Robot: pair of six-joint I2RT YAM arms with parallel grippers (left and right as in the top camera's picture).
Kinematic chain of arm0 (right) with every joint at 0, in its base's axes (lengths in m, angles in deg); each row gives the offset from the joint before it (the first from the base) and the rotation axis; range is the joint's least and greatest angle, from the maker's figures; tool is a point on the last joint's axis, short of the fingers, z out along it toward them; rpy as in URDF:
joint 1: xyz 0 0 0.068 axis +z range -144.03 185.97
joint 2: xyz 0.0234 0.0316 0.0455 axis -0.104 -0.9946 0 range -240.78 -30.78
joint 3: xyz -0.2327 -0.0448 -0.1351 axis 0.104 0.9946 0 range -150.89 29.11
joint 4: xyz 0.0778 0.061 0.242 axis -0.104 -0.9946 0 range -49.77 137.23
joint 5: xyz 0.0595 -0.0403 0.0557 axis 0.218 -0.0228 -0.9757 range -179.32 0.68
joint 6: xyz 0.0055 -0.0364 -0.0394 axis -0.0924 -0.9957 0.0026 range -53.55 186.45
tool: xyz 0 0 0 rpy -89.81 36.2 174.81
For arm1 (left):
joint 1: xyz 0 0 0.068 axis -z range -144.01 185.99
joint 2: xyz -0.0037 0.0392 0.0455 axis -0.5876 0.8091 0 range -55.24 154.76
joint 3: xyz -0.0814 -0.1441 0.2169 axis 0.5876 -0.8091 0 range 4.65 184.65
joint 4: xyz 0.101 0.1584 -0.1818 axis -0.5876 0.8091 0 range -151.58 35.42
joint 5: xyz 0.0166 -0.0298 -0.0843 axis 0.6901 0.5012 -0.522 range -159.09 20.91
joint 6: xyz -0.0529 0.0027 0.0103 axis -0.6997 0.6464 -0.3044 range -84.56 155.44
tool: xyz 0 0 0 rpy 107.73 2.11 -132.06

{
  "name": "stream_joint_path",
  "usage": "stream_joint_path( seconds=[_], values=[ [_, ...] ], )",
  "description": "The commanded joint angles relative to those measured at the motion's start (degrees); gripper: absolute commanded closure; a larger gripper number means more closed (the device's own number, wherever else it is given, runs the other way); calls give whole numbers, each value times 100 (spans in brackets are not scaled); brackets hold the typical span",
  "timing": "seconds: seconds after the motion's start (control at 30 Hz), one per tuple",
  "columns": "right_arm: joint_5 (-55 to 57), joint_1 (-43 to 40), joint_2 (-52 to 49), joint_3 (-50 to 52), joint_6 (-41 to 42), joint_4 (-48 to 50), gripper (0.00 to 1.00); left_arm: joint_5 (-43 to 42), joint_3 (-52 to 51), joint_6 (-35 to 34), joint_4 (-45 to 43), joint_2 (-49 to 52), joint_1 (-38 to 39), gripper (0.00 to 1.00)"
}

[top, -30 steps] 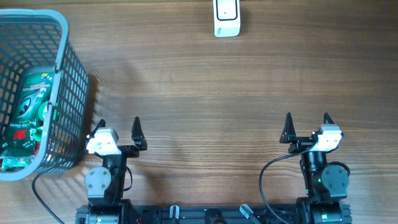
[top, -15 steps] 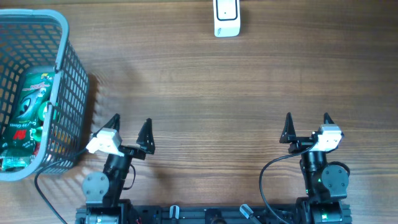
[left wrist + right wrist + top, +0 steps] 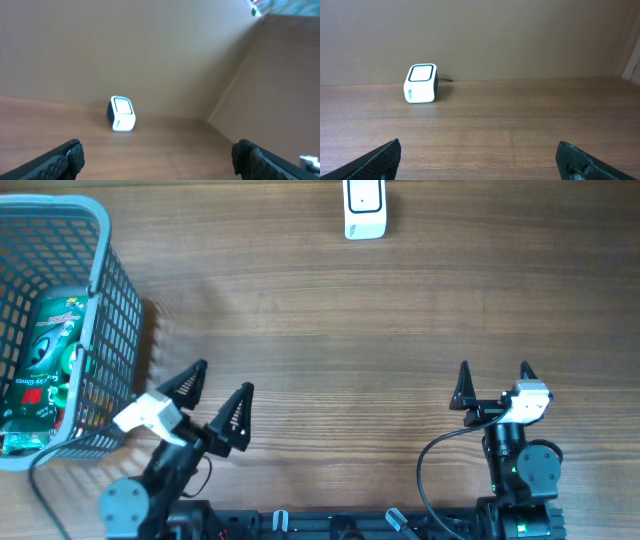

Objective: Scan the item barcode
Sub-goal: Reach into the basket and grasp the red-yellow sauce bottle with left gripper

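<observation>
- my left fingers (image 3: 238, 402): wide open, holding nothing, at 7 o'clock over the counter (image 3: 330, 330), angled toward 1 o'clock
- my right fingers (image 3: 464, 385): wide open, empty, at 5 o'clock
- green packet (image 3: 45, 350): lying inside the basket (image 3: 100, 240), 9 o'clock
- scanner (image 3: 365, 208): 12 o'clock edge

Left gripper (image 3: 224, 377) and right gripper (image 3: 495, 366): tapered black fingers (image 3: 236, 420); white wrist block (image 3: 528, 398) behind them; black arms (image 3: 520, 465); looping black cables (image 3: 430, 455).
</observation>
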Motion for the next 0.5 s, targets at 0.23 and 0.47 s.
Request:
stream_joint_path(
  seconds=[0.23, 0.47],
  values=[
    [114, 26, -33, 4, 105, 33, 0, 1375, 3943, 901, 2728, 2664, -24, 0],
    [114, 26, -33, 4, 105, 31, 0, 4266, 7250, 1012, 5849, 4767, -26, 0]
  ],
)
